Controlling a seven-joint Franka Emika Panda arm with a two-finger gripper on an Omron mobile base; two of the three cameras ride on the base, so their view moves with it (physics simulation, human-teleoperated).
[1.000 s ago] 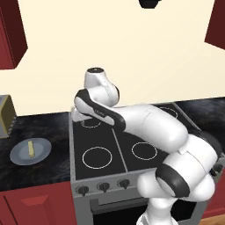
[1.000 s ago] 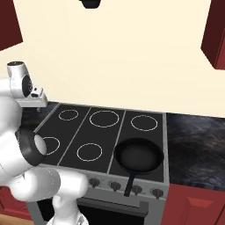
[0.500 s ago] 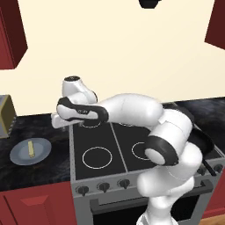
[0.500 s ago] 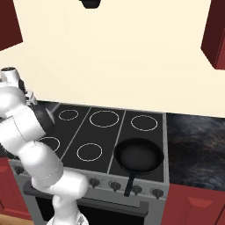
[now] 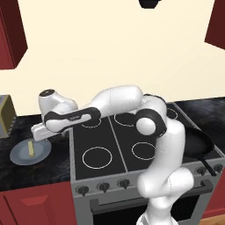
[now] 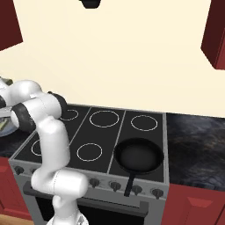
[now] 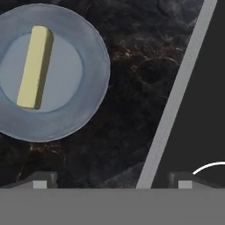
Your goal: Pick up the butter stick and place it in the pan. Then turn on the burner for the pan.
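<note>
The gripper (image 7: 110,182) is held with fingers spread and empty over dark speckled counter (image 7: 132,88), straddling the stove's grey edge (image 7: 176,92). Just beyond it, the butter stick (image 7: 34,66) is seen lying on a grey-blue plate (image 7: 94,66). The pan (image 6: 139,155) is set well apart on the black cooktop (image 6: 101,134), below a cream wall (image 6: 123,52).

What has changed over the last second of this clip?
The arm swung left off the stove; the gripper now hangs by the plate, jaws apart, holding nothing. The butter stick still lies on the plate, and the pan has not moved.

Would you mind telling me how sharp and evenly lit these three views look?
Hand view: crisp, the butter stick casts a narrow shadow on the plate. Left base view: flat light, no glare. Right base view: the pan sharp, soft sheen inside.
</note>
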